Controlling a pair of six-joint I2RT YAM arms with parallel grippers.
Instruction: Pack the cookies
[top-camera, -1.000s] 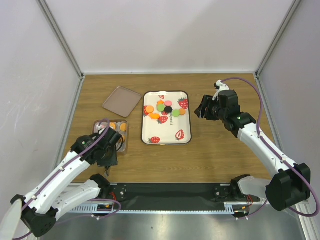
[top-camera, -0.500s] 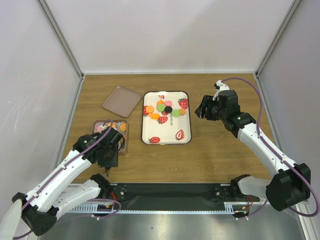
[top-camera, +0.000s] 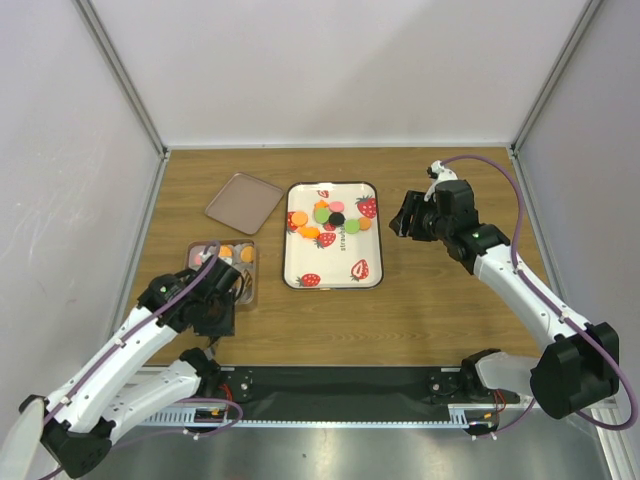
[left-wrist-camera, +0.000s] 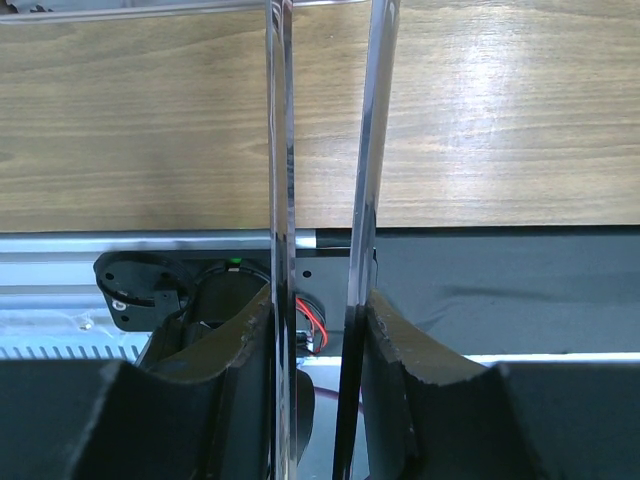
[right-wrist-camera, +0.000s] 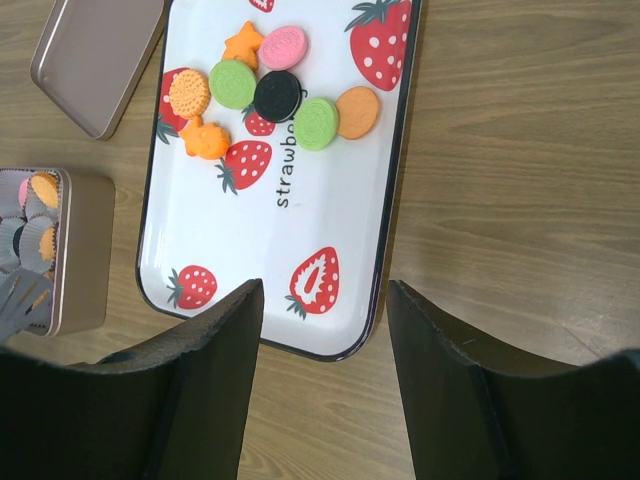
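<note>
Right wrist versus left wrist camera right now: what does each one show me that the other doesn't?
Right wrist only: the strawberry tray with the cookies bunched at its far end, the tin with a few already inside, and the lid lying apart. Left wrist only: the left gripper closed on the two thin metal arms of the tongs, and the rail at the near edge. Both: wooden tabletop, and the tongs, whose tip shows at the tin in the right wrist view.

The white left arm (top-camera: 125, 350) folds back low toward its own base. Its black left gripper (left-wrist-camera: 318, 300) pinches a pair of thin shiny metal strips (left-wrist-camera: 282, 150) that run straight out between the jaws. The white right arm (top-camera: 520, 285) stretches forward, and its black right gripper (right-wrist-camera: 325, 290) slants toward the tray with its jaws standing apart.
</note>
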